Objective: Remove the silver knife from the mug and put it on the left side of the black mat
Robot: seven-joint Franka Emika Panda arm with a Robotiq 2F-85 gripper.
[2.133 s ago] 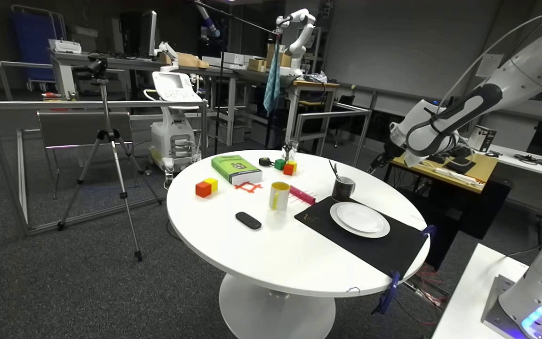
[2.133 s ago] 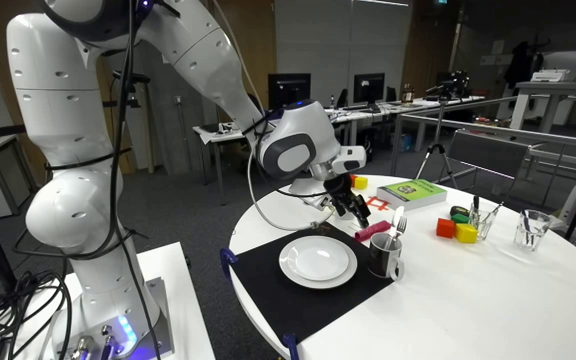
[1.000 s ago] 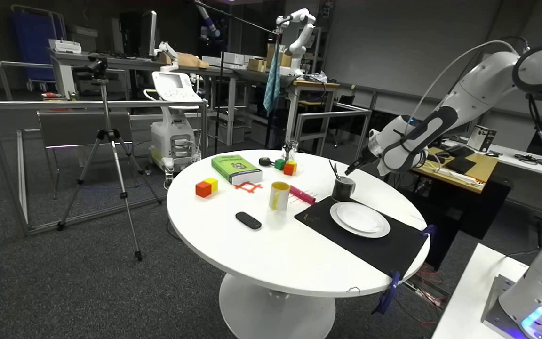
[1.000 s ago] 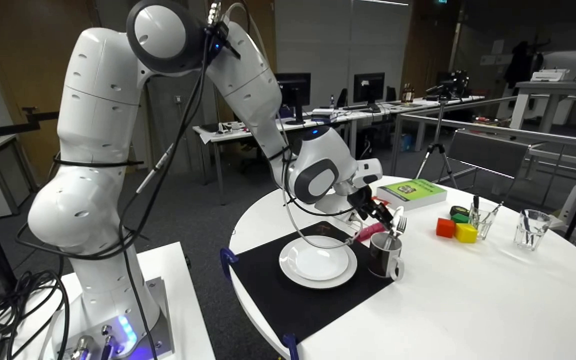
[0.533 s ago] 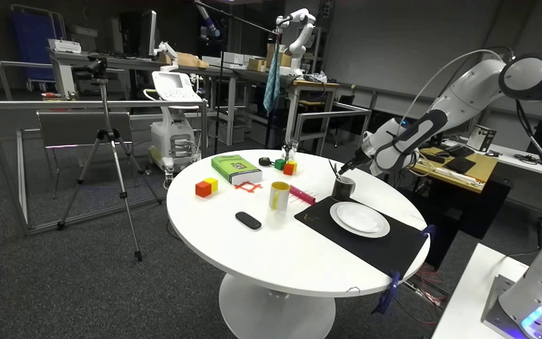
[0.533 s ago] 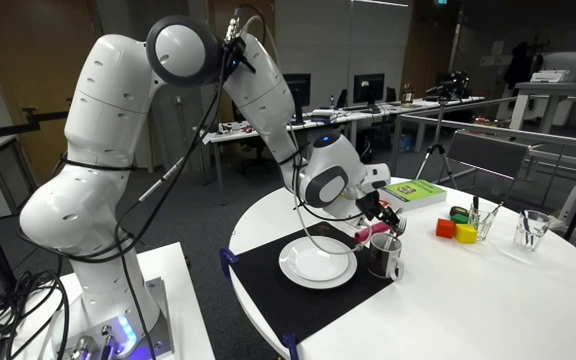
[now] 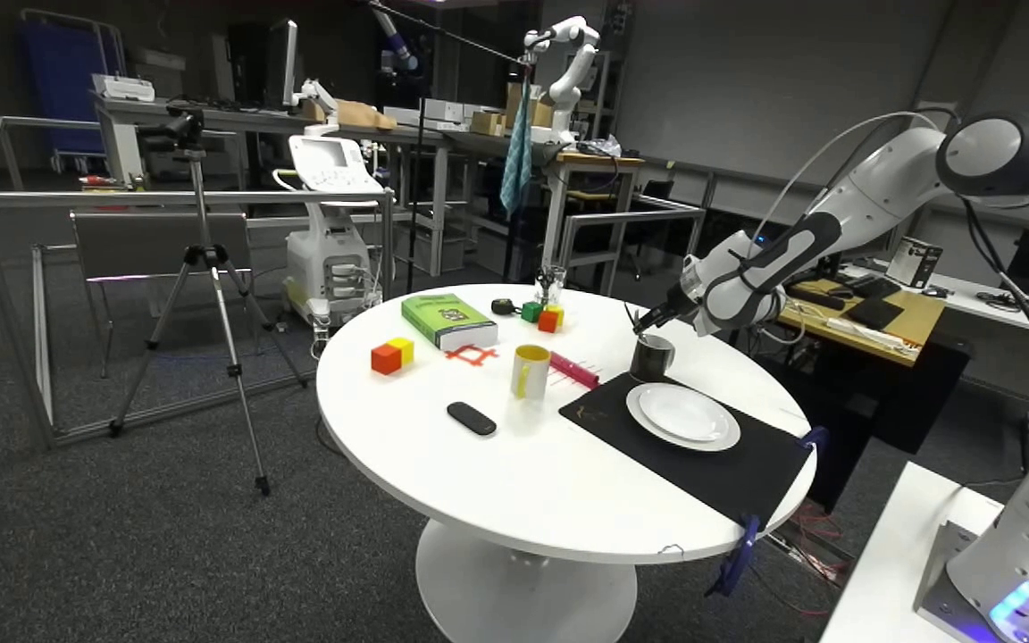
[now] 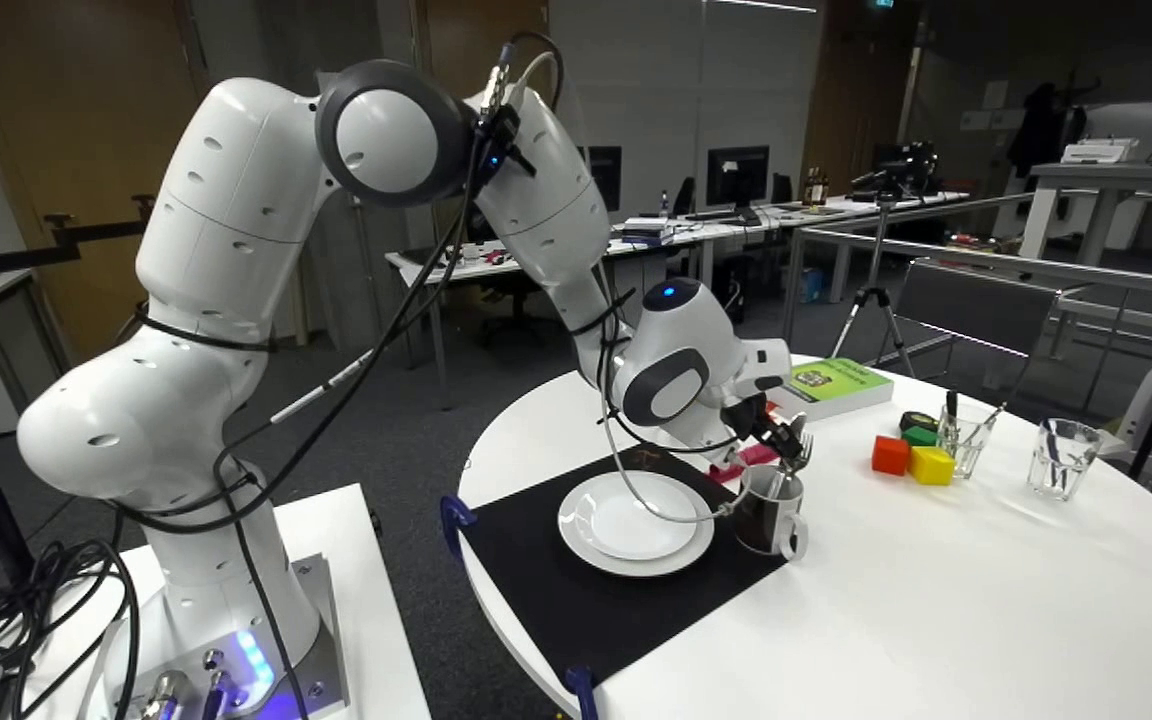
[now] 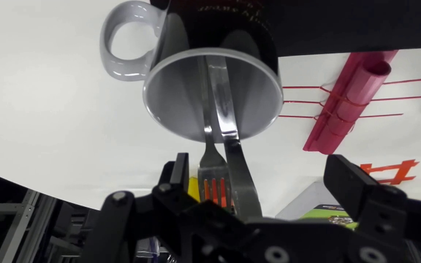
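The dark mug (image 8: pixel 764 522) with a pale handle stands upright at a corner of the black mat (image 8: pixel 551 610). It shows in both exterior views (image 7: pixel 650 359) and in the wrist view (image 9: pixel 175 96). The silver knife (image 9: pixel 228 124) and a fork (image 9: pixel 207 133) lean side by side in the mug, their upper ends sticking out over the rim. My gripper (image 9: pixel 258 170) is open. In the wrist view both knife and fork pass between its fingers, nearer the left finger (image 9: pixel 181 170); the right finger is well apart. In an exterior view the fingertips hide part of the cutlery above the mug (image 8: pixel 794 448).
White plates (image 8: pixel 636 520) lie on the mat beside the mug. A pink roll (image 9: pixel 353 95) lies near the mat's edge. A pale yellowish cup (image 7: pixel 530 373), a black remote (image 7: pixel 472 418), a green book (image 7: pixel 449 319), coloured cubes (image 8: pixel 891 456) and glasses (image 8: pixel 1061 465) stand around the table.
My gripper has moved across to the mug and down to the upper ends of the cutlery, slowing over the last half second. The mug, knife and fork have not visibly moved.
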